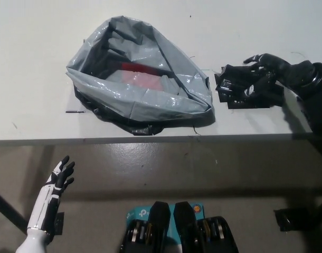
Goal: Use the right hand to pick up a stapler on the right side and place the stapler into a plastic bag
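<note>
Just right of the bag (140, 100), the stapler (232, 90) is lying on the table (39, 31), near the bag's right edge but apart from it. The right hand (267, 71) is resting over the stapler's far side, with its arm stretching in from farther right of the bag. Black is lying against black there (so I cannot tell whether the hand is clamped on the stapler or merely lying on it). The bag is sitting crumpled and grey with its mouth gaping upward, and something red (142, 76) is showing inside it. Below the bag and to its left, past the table's near edge, the left hand (58, 182) is hanging idle with its fingers spread apart, holding nothing.
</note>
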